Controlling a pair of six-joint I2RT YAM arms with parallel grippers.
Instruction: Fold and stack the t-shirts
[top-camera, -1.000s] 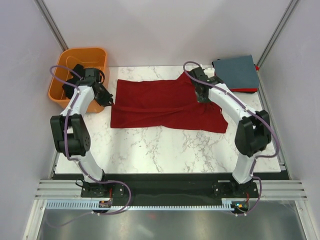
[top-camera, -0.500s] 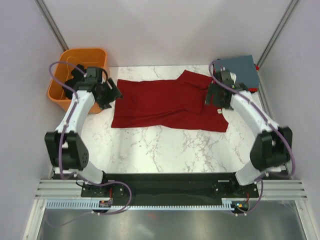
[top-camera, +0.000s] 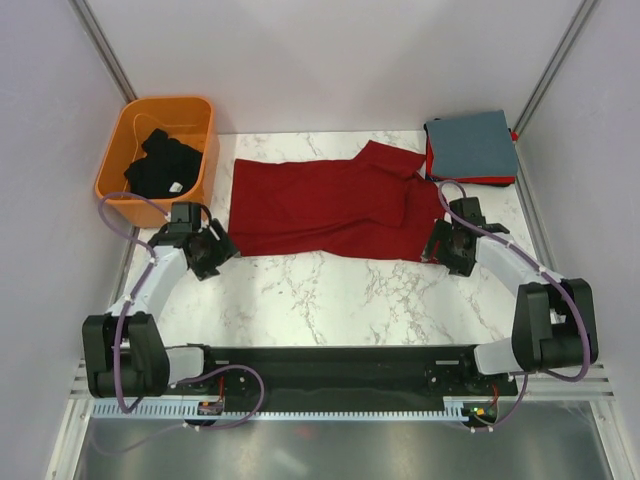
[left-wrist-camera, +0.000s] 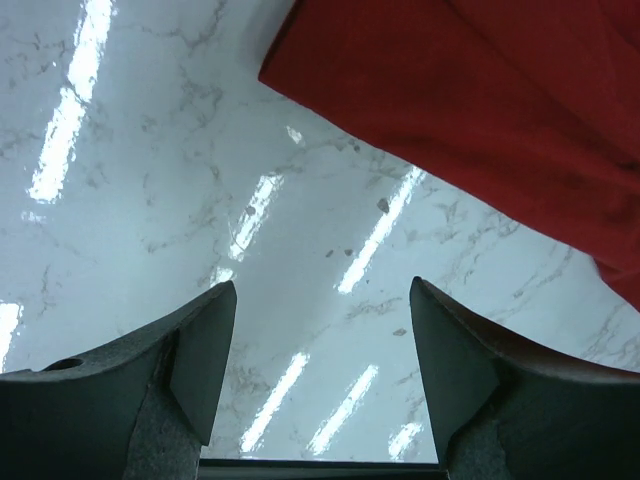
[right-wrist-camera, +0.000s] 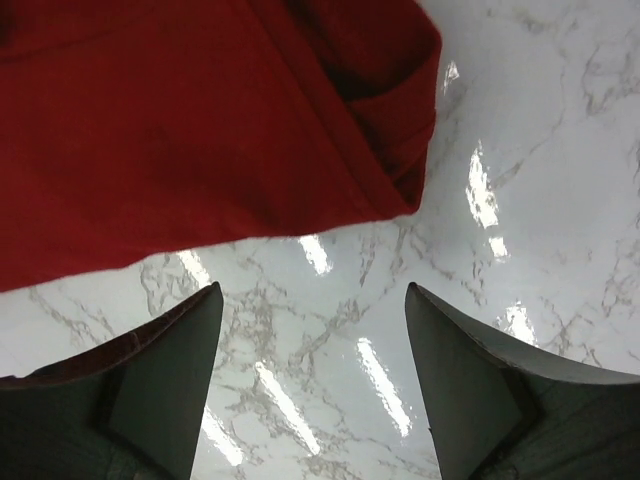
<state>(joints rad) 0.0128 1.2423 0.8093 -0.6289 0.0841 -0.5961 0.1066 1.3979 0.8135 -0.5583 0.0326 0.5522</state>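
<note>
A dark red t-shirt (top-camera: 330, 205) lies spread across the middle of the marble table (top-camera: 330, 295), a sleeve flap folded over at its right end. My left gripper (top-camera: 217, 254) hovers open just off the shirt's near left corner, and its wrist view shows the red cloth (left-wrist-camera: 480, 100) beyond empty fingers (left-wrist-camera: 205, 350). My right gripper (top-camera: 438, 244) stands open at the near right corner, the shirt's edge (right-wrist-camera: 200, 130) ahead of it. A black t-shirt (top-camera: 165, 167) is bunched in the orange basket (top-camera: 200, 112). A folded grey-blue shirt (top-camera: 472, 145) rests on a folded red one (top-camera: 475, 181) at the back right.
The basket sits off the table's back left corner. Slanted frame posts (top-camera: 100, 45) rise behind both back corners. Bare marble runs from the shirt's near edge to the black base rail (top-camera: 320, 365).
Both grippers have opened and let go of the red shirt, then drawn back toward me to its near corners. The shirt now lies flatter on the table.
</note>
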